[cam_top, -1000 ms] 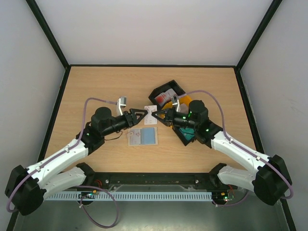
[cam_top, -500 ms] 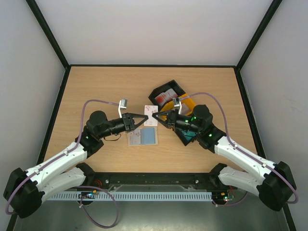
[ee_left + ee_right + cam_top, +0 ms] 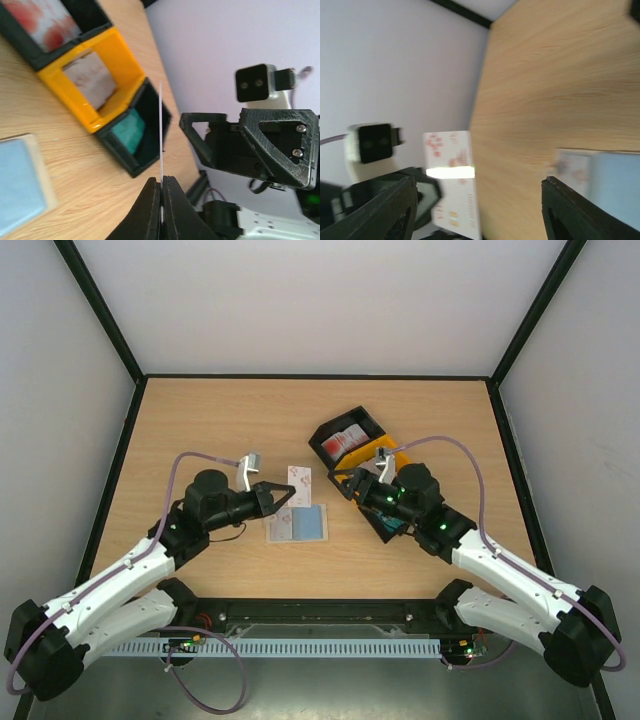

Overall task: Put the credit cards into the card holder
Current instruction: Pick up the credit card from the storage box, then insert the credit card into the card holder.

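A white credit card with red print (image 3: 299, 480) hangs above the table with my left gripper (image 3: 288, 492) shut on its lower end. The left wrist view shows this card (image 3: 161, 125) edge-on, pinched between the closed jaws of the left gripper (image 3: 161, 186). My right gripper (image 3: 342, 483) stands open just right of the card, apart from it. From the right wrist the card (image 3: 451, 175) faces me between the spread fingers (image 3: 385, 210). The card holder (image 3: 297, 524) lies open and flat on the table below the card, with a blue inner face.
Three open bins stand at the right. A black bin (image 3: 347, 437) holds white and red cards, an orange bin (image 3: 388, 453) holds a pale card, and another black bin (image 3: 131, 132) holds teal cards. The right arm covers part of this row.
The card has passed from my right gripper to my left. The left jaws closed on it, then the right jaws opened and backed off to the right. The card shifted slightly left.
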